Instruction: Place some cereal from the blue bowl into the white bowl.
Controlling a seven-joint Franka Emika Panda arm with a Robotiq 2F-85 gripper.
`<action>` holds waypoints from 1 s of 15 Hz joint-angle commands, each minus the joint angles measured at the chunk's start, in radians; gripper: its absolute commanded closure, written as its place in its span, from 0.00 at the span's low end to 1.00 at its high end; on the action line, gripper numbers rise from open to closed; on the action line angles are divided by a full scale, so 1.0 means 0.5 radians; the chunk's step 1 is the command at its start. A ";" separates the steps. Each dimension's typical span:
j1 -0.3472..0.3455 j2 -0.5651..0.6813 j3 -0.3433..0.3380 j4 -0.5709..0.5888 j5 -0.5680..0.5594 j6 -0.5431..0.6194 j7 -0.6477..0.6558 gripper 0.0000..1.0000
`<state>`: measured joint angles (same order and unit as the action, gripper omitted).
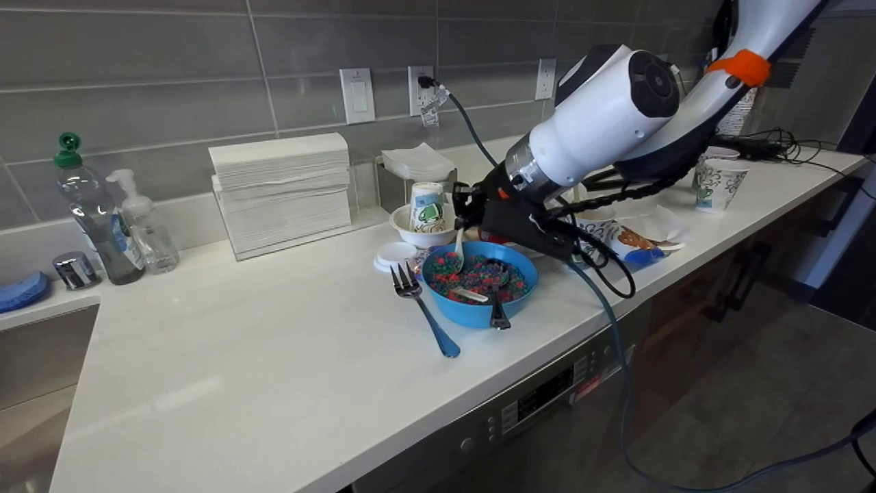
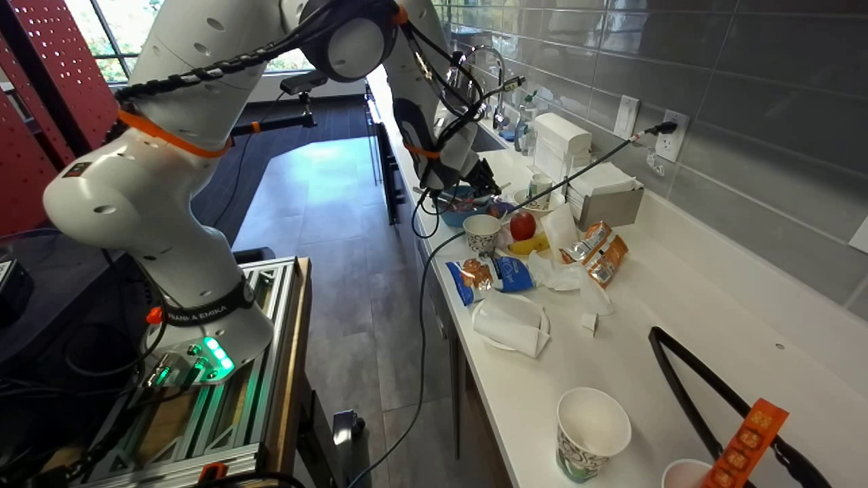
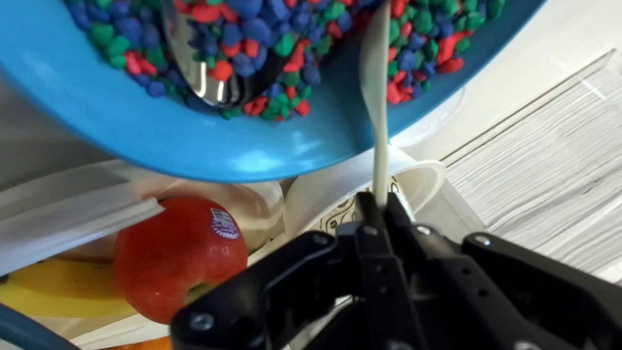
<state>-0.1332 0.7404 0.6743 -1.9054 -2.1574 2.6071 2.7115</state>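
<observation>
The cereal [image 1: 475,275], red, green and blue pieces, lies heaped in the blue bowl [image 1: 465,316] near the front edge of the counter [image 1: 287,356], where a metal spoon [image 3: 192,68] also sits with some in its scoop. My pincer [image 3: 381,200] is clenched on the handle of a white spoon [image 3: 381,150] that reaches down into that bowl. Nearer the counter's back edge stands the white bowl [image 1: 419,238], with a patterned paper cup [image 1: 428,207] in it.

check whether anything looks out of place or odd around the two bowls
A patterned paper cup sits inside the white bowl, odd because that is where the cereal is meant to go. Also, the cereal in the blue bowl looks more like coloured gravel: small red, green and blue lumps.
</observation>
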 commanded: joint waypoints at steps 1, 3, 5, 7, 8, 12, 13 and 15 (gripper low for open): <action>-0.285 0.165 0.285 -0.071 -0.338 -0.124 0.124 0.99; -0.401 0.255 0.380 -0.117 -0.499 -0.167 0.122 0.99; -0.522 0.360 0.479 -0.161 -0.662 -0.211 0.092 0.99; -0.630 0.450 0.570 -0.202 -0.795 -0.251 0.077 0.99; -0.670 0.487 0.599 -0.220 -0.849 -0.271 0.079 0.99; -0.586 0.379 0.582 -0.181 -0.704 -0.190 0.084 0.99; -0.577 0.364 0.581 -0.183 -0.709 -0.179 0.108 0.99; -0.583 0.361 0.599 -0.191 -0.709 -0.181 0.109 0.99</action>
<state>-0.4162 0.9321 0.9572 -1.9783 -2.5061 2.5152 2.7121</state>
